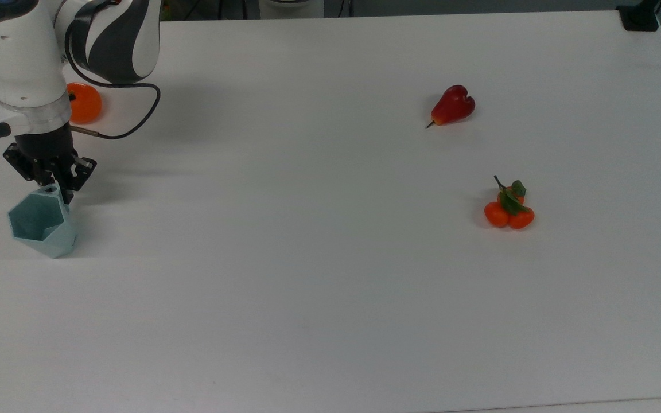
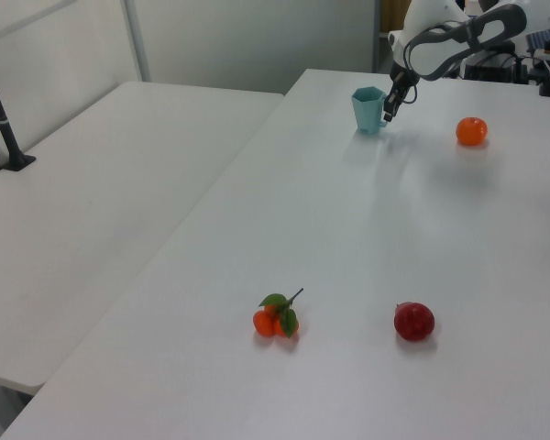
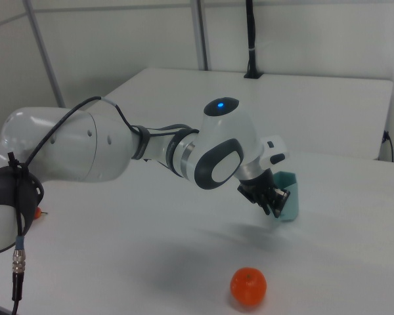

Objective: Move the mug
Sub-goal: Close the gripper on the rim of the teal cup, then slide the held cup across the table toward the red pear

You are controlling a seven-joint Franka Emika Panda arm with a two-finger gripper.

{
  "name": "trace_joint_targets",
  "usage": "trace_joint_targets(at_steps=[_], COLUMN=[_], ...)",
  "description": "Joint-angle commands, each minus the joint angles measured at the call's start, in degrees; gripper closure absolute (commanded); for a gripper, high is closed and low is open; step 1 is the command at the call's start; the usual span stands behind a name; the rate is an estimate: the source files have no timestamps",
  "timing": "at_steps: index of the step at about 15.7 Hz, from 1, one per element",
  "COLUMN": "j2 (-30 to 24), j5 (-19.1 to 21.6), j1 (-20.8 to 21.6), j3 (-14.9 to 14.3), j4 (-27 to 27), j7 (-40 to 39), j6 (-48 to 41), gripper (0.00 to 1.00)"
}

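Observation:
The pale teal faceted mug (image 1: 41,225) stands near the top view's left edge of the white table (image 1: 307,275), with its hexagonal mouth tipped towards the camera. My gripper (image 1: 50,187) hangs over the mug's far rim, shut on the mug's handle. In the left view the mug (image 2: 368,108) is at the table's far end with the gripper (image 2: 386,112) on its right side. In the right view the gripper (image 3: 276,203) covers the left part of the mug (image 3: 290,195).
An orange (image 1: 83,103) lies behind the arm, close to the gripper. A red pear-shaped fruit (image 1: 453,105) and a cluster of small tangerines with leaves (image 1: 509,209) lie far off on the top view's right. A black cable loops from the wrist.

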Motion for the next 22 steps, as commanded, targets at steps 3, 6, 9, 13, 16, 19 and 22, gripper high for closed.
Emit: trace_joint_targets(at_steps=[3, 6, 9, 13, 16, 19, 22], j2=[-0.22, -2.5, -6.8, -13.47, -21.82, -30.17, -34.67], j5=[0.98, 0.72, 0.54, 0.36, 0.01, 0.01, -0.16], j1=[0.56, 0.91, 4.33, 8.2, 12.59, 17.6, 23.13], j3=[0.47, 2.57, 2.76, 2.76, 2.76, 2.76, 2.76], j4=[-0.09, -1.76, -6.94, -15.1, -25.55, -35.84, -42.26], j7=[4.86, 10.14, 16.2, 22.44, 26.14, 27.81, 32.64], j6=[0.98, 0.72, 0.8, 0.8, 0.89, 0.98, 0.89], gripper=[0.85, 0.86, 0.87, 0.87, 0.87, 0.87, 0.87])
